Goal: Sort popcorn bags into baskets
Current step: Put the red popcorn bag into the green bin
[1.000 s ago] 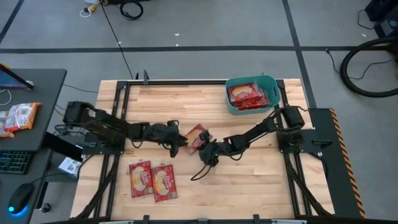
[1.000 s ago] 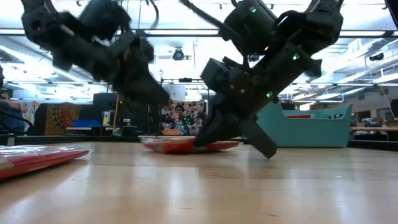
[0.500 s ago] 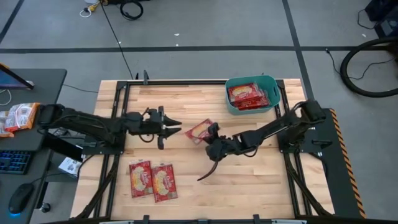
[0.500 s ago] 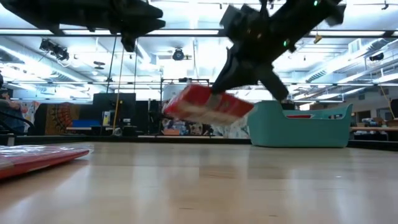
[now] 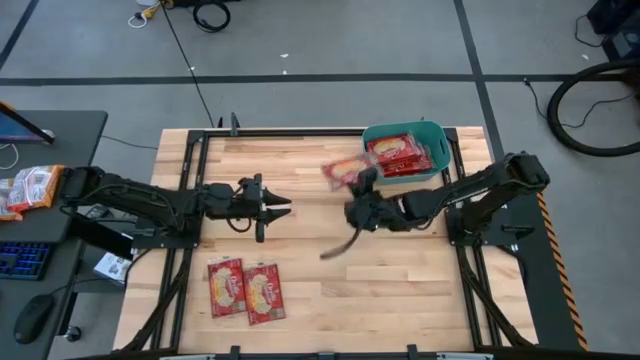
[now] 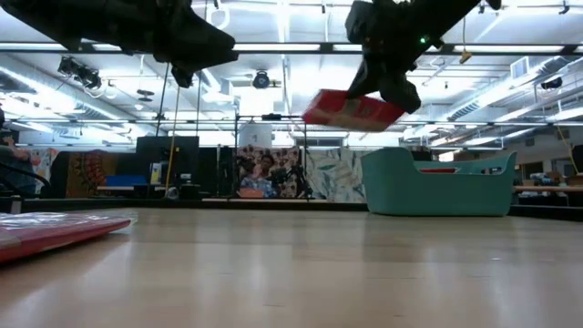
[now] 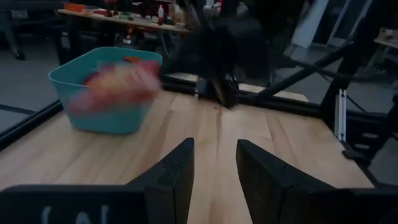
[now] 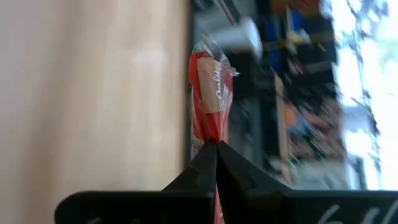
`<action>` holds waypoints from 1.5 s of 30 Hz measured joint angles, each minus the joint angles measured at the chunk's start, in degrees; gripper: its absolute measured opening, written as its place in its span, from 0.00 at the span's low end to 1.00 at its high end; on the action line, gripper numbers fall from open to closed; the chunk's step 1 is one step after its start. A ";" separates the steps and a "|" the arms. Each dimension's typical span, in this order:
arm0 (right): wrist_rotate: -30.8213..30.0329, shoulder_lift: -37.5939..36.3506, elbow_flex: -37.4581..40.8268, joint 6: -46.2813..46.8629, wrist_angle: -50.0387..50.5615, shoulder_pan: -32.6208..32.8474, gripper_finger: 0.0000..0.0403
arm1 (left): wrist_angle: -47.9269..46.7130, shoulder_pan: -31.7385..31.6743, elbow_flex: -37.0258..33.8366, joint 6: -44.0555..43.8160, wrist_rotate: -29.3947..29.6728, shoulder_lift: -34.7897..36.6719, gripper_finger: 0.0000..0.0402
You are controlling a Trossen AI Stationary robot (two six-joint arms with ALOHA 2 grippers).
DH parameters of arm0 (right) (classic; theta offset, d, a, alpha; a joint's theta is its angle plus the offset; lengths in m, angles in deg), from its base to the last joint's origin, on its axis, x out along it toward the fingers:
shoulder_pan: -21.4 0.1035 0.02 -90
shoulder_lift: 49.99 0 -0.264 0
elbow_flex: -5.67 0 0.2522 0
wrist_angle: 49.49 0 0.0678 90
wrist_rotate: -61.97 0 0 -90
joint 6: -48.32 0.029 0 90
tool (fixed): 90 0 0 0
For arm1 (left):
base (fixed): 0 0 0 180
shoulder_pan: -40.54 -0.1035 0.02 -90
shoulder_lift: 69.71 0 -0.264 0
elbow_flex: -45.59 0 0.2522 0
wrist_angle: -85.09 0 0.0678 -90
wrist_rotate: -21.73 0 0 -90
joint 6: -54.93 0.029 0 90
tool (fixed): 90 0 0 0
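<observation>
A second ago my right gripper was low over the middle of the pale wooden slat table, pinching a flat red popcorn packet with a pale yellow picture that lay on the boards; now I carry that packet well clear of the wood, higher and farther back, just beside the teal plastic rectangular tub with rounded rim, and my fingers are clenched on its edge. My left gripper has drawn back from the centre toward my left side and hangs above the table with its fingers apart, holding nothing. The tub, at the far right corner, already has red packets in it, and two more red packets lie flat side by side near the front left edge, long axes running front to back. The table stands on a grey floor with dark tape lines, a dark desk with an orange-and-white snack bag to its left; in the low view the room beyond shows ceiling lights and a patterned wall hanging. In that view the held packet hangs in the air, roughly level and slightly tilted, its long axis running across the table toward the tub; in my right wrist view it shows edge-on.
</observation>
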 joint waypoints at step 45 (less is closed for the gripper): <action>11.33 -16.83 9.79 8.43 1.75 -22.64 0.19 | -9.57 1.12 0.07 -4.50 -2.59 -0.04 0.31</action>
